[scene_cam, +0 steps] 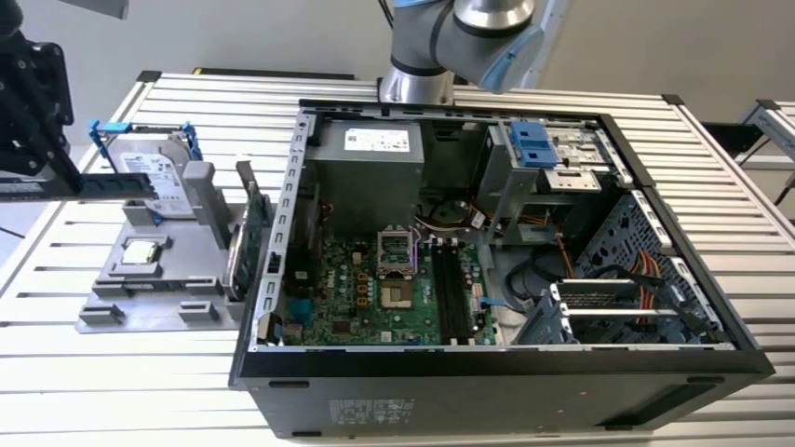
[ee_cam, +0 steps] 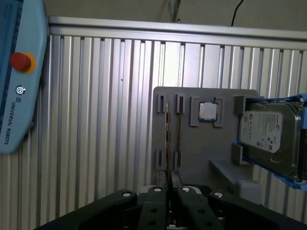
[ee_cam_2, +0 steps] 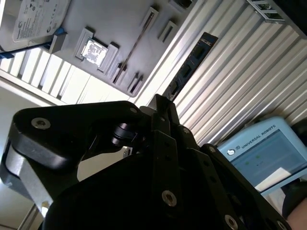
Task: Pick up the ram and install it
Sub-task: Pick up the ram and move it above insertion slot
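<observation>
- One stick is in play. The ram is clamped in the gripper, well off to the exterior view's left of the computer case. It hangs in the air above the grey holder, which sits just beside the case on the slatted counter.
- Both fingers are closed on the ram. The first wrist view shows the board edge-on between them. In the second wrist view it runs out past the tips as a long dark strip with chips on it.
- From where I stand the stick lies roughly level, with its free end pointing toward the case.
- Inside the case, the long black memory slots run beside the processor socket on the motherboard. They look unfilled, though I can't see how their end latches are set.
- I'd call this the carry from the holder toward the case.
- Most of the stick overhangs the grip, so I reckon a slow, smooth move would be wise, to avoid swinging or twisting the board.
- The free end has to go over the case's near wall rather than into it, and there are cables close to the slots.
- The stick's long edge needs to line up with the slots. I can't tell from here which way its notch faces, so that is worth checking.
</observation>
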Robot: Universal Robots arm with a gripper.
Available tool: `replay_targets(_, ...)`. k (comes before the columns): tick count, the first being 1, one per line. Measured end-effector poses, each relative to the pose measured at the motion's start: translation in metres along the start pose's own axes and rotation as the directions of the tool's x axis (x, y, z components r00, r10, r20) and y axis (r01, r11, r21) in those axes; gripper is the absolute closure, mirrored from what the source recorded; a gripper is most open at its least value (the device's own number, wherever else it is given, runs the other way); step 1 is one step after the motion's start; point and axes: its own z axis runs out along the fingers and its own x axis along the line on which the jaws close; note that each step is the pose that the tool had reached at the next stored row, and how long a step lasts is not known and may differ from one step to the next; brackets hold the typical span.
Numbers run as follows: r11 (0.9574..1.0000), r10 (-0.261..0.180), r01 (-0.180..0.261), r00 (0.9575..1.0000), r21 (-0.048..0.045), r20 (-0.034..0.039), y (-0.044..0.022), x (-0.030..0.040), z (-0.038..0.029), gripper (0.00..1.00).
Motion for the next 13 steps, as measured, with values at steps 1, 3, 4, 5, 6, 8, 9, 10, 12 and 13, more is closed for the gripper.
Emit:
replay_targets(1, 1.0000, 0.000, 0.000, 1.0000, -0.0001, -0.0001, -0.0010, 0.0001, 0.0000, 1.00)
replay_targets(3, 1.0000, 0.000, 0.000, 1.0000, -0.0001, 0.0000, -0.0031, 0.0001, 0.0000, 1.00)
replay_targets(4, 1.0000, 0.000, 0.000, 1.0000, 0.0000, 0.0000, -0.0042, 0.0002, 0.0000, 1.00)
replay_targets(5, 1.0000, 0.000, 0.000, 1.0000, 0.0000, 0.0000, -0.0053, 0.0002, 0.0000, 1.00)
replay_targets(6, 1.0000, 0.000, 0.000, 1.0000, 0.0000, 0.0000, -0.0065, 0.0003, 0.0000, 1.00)
replay_targets(8, 1.0000, 0.000, 0.000, 1.0000, 0.0000, 0.0000, -0.0087, 0.0004, 0.0000, 1.00)
replay_targets(9, 1.0000, 0.000, 0.000, 1.0000, 0.0000, 0.0000, -0.0098, 0.0004, 0.0000, 1.00)
replay_targets(10, 1.0000, 0.000, 0.000, 1.0000, 0.0000, 0.0000, -0.0111, 0.0005, -0.0001, 1.00)
replay_targets(12, 1.0000, 0.000, 0.000, 1.0000, 0.0000, 0.0000, -0.0134, 0.0006, 0.0000, 1.00)
replay_targets(13, 1.0000, 0.000, 0.000, 1.0000, 0.0000, 0.0000, -0.0145, 0.0006, -0.0001, 1.00)
